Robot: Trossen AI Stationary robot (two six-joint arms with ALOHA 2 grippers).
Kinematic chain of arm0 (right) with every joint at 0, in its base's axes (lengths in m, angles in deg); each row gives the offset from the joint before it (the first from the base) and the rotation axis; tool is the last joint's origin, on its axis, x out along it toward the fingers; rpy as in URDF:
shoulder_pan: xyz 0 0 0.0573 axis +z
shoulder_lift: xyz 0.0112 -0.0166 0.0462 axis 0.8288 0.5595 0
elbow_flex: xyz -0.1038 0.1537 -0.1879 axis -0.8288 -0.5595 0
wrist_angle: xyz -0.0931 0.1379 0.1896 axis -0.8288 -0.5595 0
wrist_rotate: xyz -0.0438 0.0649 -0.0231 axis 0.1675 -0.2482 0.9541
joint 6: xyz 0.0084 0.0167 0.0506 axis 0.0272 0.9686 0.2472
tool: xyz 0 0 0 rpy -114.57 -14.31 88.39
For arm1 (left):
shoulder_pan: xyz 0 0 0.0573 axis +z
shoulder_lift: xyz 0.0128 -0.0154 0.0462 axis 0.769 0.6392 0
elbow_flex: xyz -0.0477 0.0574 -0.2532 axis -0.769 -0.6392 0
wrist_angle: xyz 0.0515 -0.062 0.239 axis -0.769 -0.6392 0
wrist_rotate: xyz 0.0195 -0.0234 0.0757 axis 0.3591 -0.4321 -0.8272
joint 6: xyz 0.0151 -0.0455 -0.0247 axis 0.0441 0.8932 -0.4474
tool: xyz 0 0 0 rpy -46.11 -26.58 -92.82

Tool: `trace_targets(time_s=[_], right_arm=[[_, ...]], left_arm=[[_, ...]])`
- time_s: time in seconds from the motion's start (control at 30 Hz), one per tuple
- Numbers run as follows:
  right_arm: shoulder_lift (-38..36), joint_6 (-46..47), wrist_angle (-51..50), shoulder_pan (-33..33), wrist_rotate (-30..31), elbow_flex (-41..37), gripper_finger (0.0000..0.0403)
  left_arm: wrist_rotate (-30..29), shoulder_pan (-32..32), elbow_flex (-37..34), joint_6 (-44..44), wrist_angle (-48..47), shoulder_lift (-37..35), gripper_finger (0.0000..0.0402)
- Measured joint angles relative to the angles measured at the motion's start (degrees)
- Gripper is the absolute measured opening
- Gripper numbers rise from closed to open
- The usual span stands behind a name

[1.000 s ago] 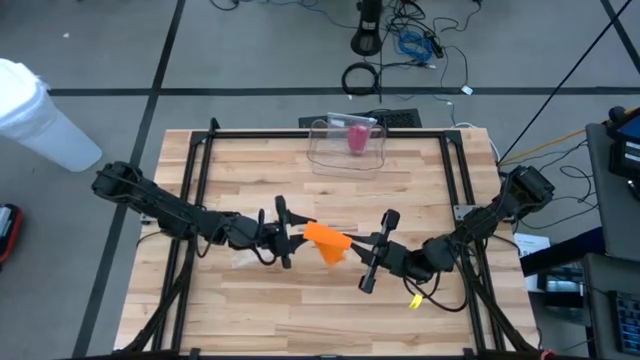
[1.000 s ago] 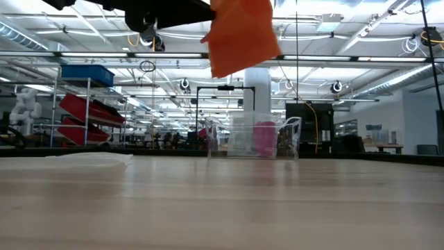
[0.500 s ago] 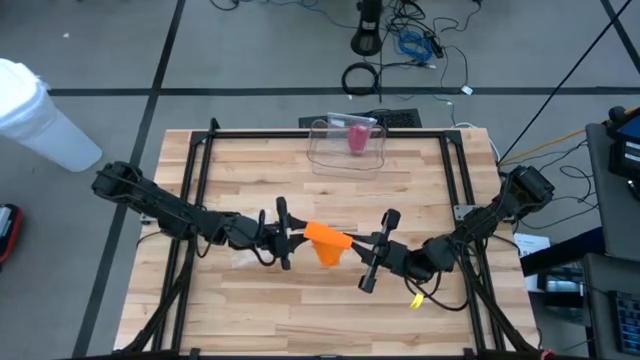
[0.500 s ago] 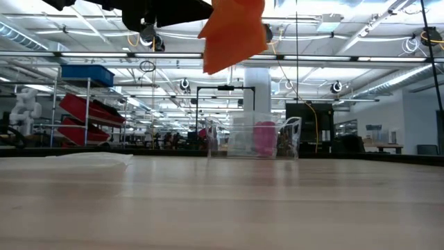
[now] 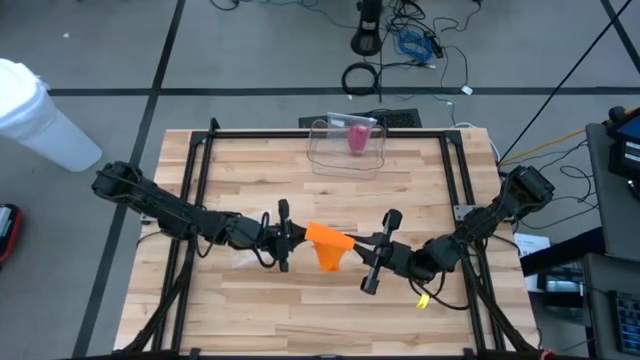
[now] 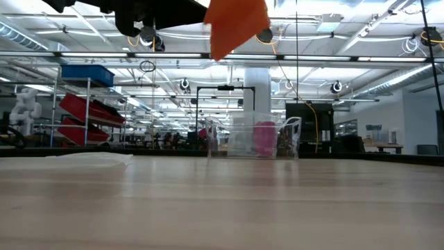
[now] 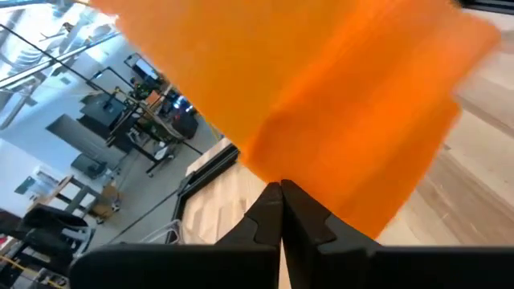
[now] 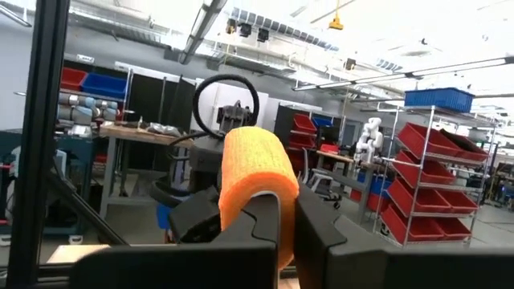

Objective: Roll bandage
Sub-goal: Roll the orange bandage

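Observation:
The orange bandage [image 5: 326, 246] hangs in the air over the middle of the table, between my two grippers. In the low view the bandage [image 6: 236, 24] shows high above the tabletop. My left gripper [image 5: 297, 238] comes from the table's left and is shut on the bandage's loose flap. My right gripper [image 5: 356, 245] comes from the right and is shut on the rolled part [image 8: 252, 172]. Both arms reach in roughly level. My left gripper pinches the lower edge of the loose flap [image 7: 283, 170] between its two shut fingers, coming level from the table's left. The flap spreads out beyond the fingertips, clear of the table. One layer or several, I cannot tell. My right gripper holds the rolled part of the bandage [image 8: 250, 181] between its two fingers, coming from the table's right and tipped slightly upward. The roll lies about level between the fingers [image 8: 321, 229], lifted clear of the table.
A clear plastic box [image 5: 348, 146] with a pink thing inside stands at the table's far edge. A whitish sheet [image 6: 94, 158] lies on the wood under the left arm. Black frame rails [image 5: 196, 190] run along the table's left and right sides.
My left gripper has shut on the bandage's loose flap while staying in place. The hanging part of the flap has drawn up a little and sits higher in the low view. My right gripper has kept its hold on the roll.

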Motion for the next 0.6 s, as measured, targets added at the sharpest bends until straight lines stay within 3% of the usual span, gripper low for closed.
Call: trace_targets(time_s=[0.27,0.43,0.6], right_arm=[[0.00,-2.80,1.53,0.37,0.37,-0.02,0.0004],[0.00,-2.72,1.50,0.70,0.42,-0.02,0.0004],[0.00,-3.07,1.44,1.11,0.50,-0.02,0.0004]], left_arm=[[2.74,-0.76,0.00,-1.63,-2.12,0.02,0.0001],[-1.72,-0.94,0.00,-1.17,-0.54,-0.04,0.0005],[-4.51,-0.94,0.00,1.59,0.41,-0.09,0.0056]])
